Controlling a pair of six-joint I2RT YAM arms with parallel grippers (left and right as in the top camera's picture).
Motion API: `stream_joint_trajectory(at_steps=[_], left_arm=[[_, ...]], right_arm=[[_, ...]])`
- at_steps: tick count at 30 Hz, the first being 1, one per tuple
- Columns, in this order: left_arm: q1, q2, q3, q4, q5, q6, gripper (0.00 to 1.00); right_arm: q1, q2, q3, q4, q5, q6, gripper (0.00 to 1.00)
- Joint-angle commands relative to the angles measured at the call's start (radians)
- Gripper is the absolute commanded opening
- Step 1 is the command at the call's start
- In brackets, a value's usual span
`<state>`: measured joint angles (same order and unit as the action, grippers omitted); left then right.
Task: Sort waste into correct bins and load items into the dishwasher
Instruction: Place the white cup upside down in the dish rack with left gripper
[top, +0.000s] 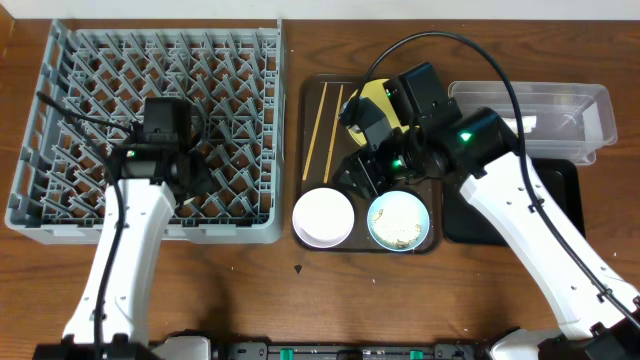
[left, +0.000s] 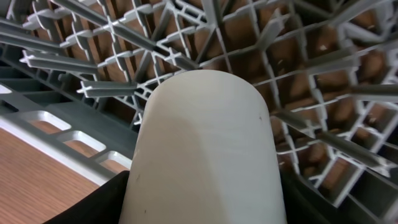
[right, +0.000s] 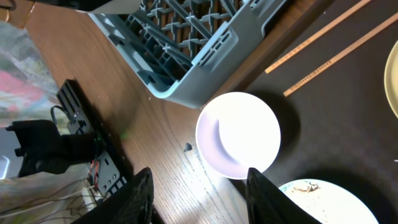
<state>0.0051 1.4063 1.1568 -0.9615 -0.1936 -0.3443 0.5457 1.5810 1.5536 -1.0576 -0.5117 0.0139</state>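
Overhead shows the grey dish rack (top: 240, 232) on the left of the table (top: 260, 290), with the left arm reaching over its near part. In the left wrist view the left hand (left: 205, 208) grips the small white cup (left: 205, 124) between its dark fingers (left: 93, 205), above the rack's lattice just inside the near wall. Whether the cup touches the rack cannot be told. The brown serving tray (top: 312, 100) lies just right of the rack. It carries the chopsticks (top: 322, 130) along its left side, the yellow plate (top: 372, 95) at its far end, and the white bowl (top: 323, 217) and light-blue bowl (top: 399, 221) side by side at its near end, with pale crumbs (top: 400, 228) in the blue one. The right hand (right: 202, 196) hangs over the tray near the white bowl, its fingers apart and empty. The clear tub (top: 560, 100) and black tray (top: 568, 180) lie at the far right.
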Motion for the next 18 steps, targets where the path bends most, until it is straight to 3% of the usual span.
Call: stream_joint_trajectory(at_steps=[1,3,9,15,18], left_arm=[[0.017,0.036,0.014,-0.006,-0.032,-0.028,0.68],[0.028,0.045,0.014,-0.006,-0.024,-0.028,0.77],[0.064,0.031,0.014,-0.006,0.062,-0.027,0.86],[0.097,-0.070,0.026,-0.016,0.196,-0.011,0.88],[0.097,-0.141,0.044,-0.037,0.246,0.005,0.87]], right_arm=[[0.012,-0.010,0.001,-0.003,0.018,-0.015,0.46],[0.012,-0.010,0.001,-0.003,0.018,-0.015,0.46],[0.012,-0.010,0.001,-0.009,0.018,-0.015,0.46],[0.011,-0.010,0.001,-0.021,0.028,-0.002,0.46],[0.011,-0.010,0.001,-0.043,0.108,0.071,0.46]])
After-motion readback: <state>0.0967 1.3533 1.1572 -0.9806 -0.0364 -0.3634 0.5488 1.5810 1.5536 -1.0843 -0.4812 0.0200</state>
